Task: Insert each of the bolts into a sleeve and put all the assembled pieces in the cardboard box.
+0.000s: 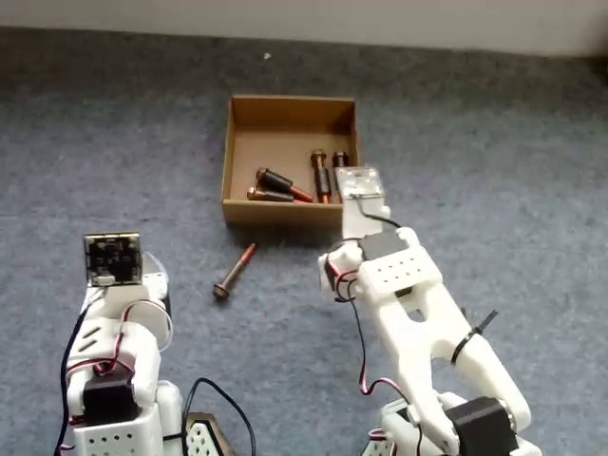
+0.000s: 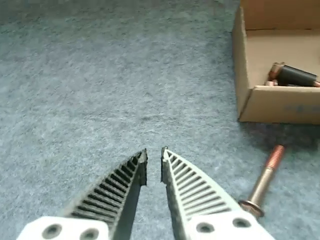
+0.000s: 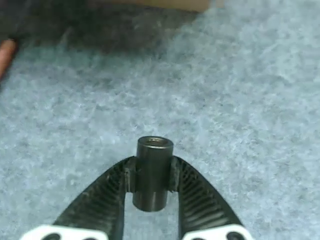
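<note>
Right gripper (image 3: 151, 167), mine, clamped on an upright black sleeve (image 3: 152, 175) above the grey carpet (image 3: 240, 100), just before the near wall of the cardboard box (image 1: 237, 152). My left gripper (image 2: 154, 155) holds nothing, its tips nearly together with a narrow gap, and one loose bolt (image 2: 264, 182) lies just beside it, between it and the box. Inside the box lie several bolts (image 1: 321, 176), at least two in dark sleeves; faint print on its outer wall is too blurred to read.
</note>
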Robot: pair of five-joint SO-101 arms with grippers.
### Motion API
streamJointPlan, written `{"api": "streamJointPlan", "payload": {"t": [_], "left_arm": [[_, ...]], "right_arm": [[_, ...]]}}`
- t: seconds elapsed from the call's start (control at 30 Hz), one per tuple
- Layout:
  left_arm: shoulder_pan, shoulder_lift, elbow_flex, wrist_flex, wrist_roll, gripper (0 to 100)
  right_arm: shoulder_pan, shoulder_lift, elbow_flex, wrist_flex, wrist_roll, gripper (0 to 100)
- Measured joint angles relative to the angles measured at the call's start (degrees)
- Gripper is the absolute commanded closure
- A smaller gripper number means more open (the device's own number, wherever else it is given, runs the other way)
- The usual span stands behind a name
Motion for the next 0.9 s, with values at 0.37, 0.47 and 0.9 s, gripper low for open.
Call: {"api": "streamJointPlan", "payload": {"t": [0.37, 0.47, 0.9], "left_arm": [[12.5, 12.0, -8.8, 3.0, -4.7, 86], [15.3, 23.7, -13.5, 3.0, -4.7, 86], [25.0, 67.5, -28.8, 3.0, -4.7, 86]], "right_arm": [[6.1, 0.0, 0.7, -4.0, -2.4, 99.5], [6.2, 0.0, 0.7, -4.0, -2.4, 99.5], [6.3, -0.1, 0.7, -4.0, -2.4, 99.5]]}}
